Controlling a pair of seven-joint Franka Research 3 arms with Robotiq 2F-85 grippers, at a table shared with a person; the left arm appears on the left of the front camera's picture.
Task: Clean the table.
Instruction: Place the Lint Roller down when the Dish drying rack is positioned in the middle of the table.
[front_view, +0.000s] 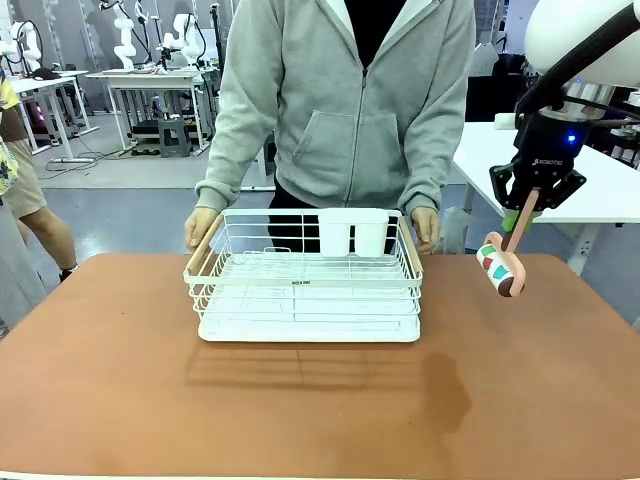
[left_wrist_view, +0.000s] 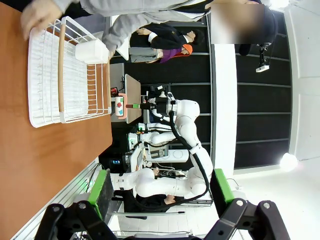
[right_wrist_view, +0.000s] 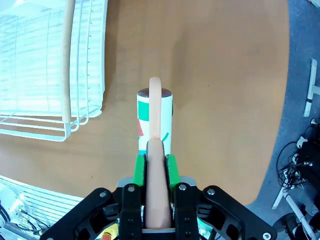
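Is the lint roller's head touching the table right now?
Apart. In the front view the lint roller hangs by its handle from the right gripper, its head well above the table, near the far edge.

The left gripper (left_wrist_view: 160, 192) hangs with jaws apart off the table (left_wrist_view: 45, 155). On the table stands a white wire rack (left_wrist_view: 65, 75), a person's hand (left_wrist_view: 37, 15) at its far side

The right arm (front_view: 580, 35) is looking white and round, with a small blue light glowing above its black pincer (front_view: 537, 195). Green pads (right_wrist_view: 139, 170) are showing on the pincer's fingers. The person (front_view: 350, 100) is wearing a grey zip hoodie.
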